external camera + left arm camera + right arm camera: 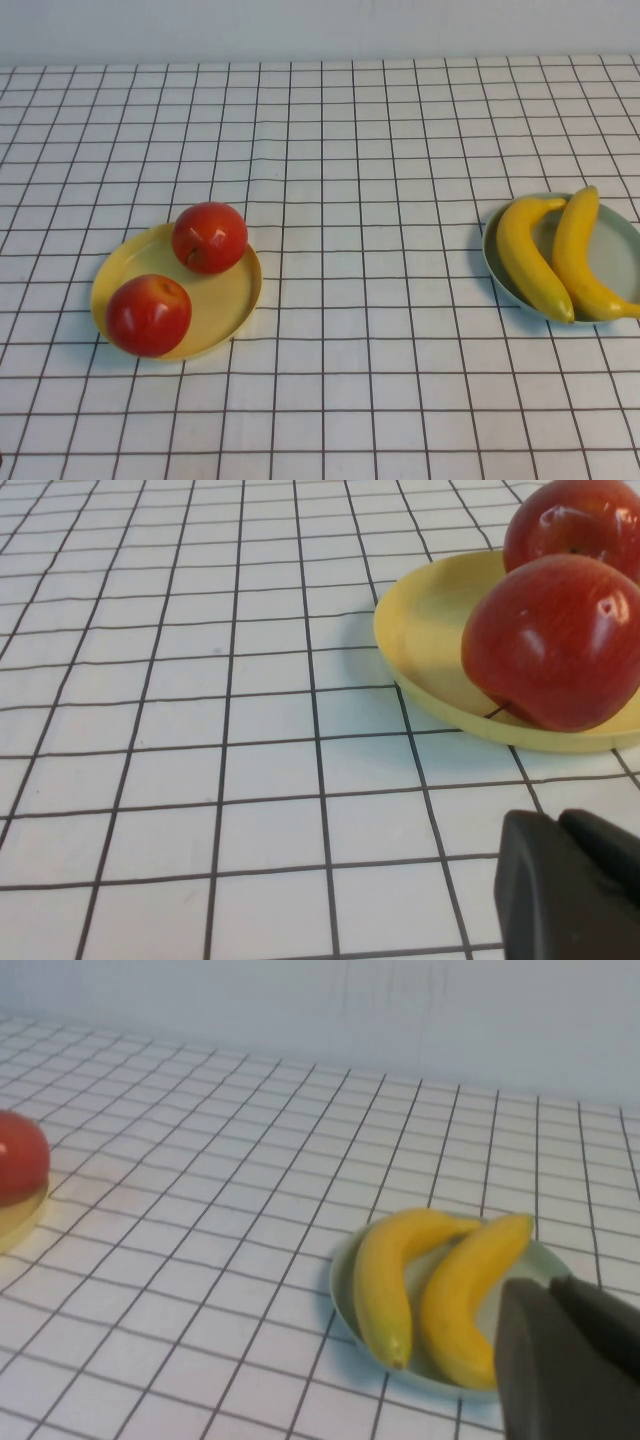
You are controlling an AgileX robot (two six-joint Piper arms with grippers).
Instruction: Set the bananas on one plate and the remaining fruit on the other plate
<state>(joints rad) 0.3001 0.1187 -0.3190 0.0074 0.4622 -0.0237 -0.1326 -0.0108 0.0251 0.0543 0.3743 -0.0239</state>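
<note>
Nearest to us in the wrist views are the tools: left gripper [590,880] sits low over the cloth just short of the yellow plate [225,300], right gripper [575,1355] just short of the blue-green plate [620,240]. Both have jaws pressed together, nothing held. Neither shows in the high view.

Taking the yellow plate as our reference: both apples are on it, front apple [148,315] at the near rim, back apple [209,237] at the far rim, slightly overhanging. The bananas [555,255] lie side by side, touching, on the blue-green plate, well apart to the robot's right of the yellow one.

We judge the sort finished; nothing loose on the checked tablecloth [370,200].

Handling, if we regrasp:
- apples look glossy, hard and round, so likely slippery and prone to rolling; take across the widest part.
- bananas curved, smooth, probably light; grip mid-length across the narrow side.

Room: wide open cloth between the plates and beyond the yellow plate. Blue-green plate runs off the high view's right edge, so we can't judge clearance there. Both rims are raised, so retreat up first.
</note>
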